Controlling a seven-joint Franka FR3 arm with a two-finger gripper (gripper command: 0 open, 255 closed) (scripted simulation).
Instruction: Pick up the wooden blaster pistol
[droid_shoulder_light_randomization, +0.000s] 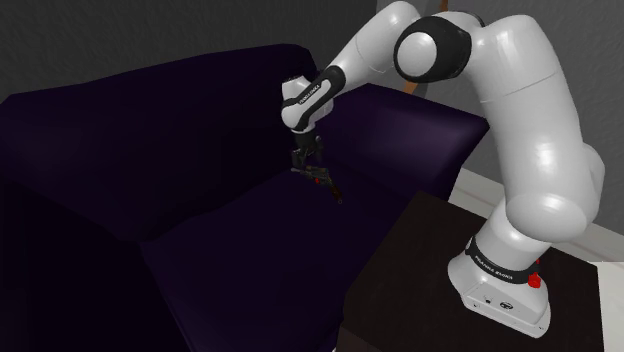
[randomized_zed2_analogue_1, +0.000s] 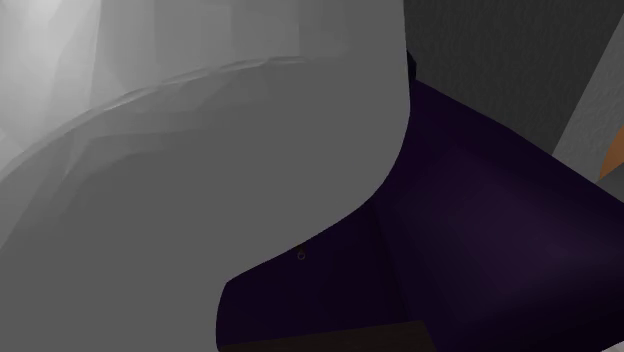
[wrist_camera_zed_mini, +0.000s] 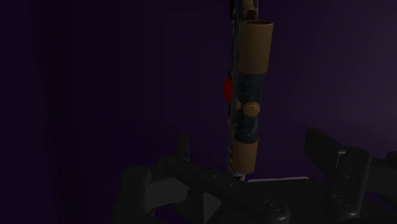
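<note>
Hovering just above the seat of the dark purple sofa (droid_shoulder_light_randomization: 250, 240), the gripper (droid_shoulder_light_randomization: 303, 162) appears to be in the approach step. Its fingers stand well apart and hold nothing. The blaster pistol (wrist_camera_zed_mini: 249, 83), tan cylinders on a dark body, lies on the cushion, its near end between the fingers, untouched. The next move likely calls for lowering to straddle the body, then closing.

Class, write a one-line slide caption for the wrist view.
Open gripper above a tan-and-blue pistol lying on a dark purple sofa.
</note>
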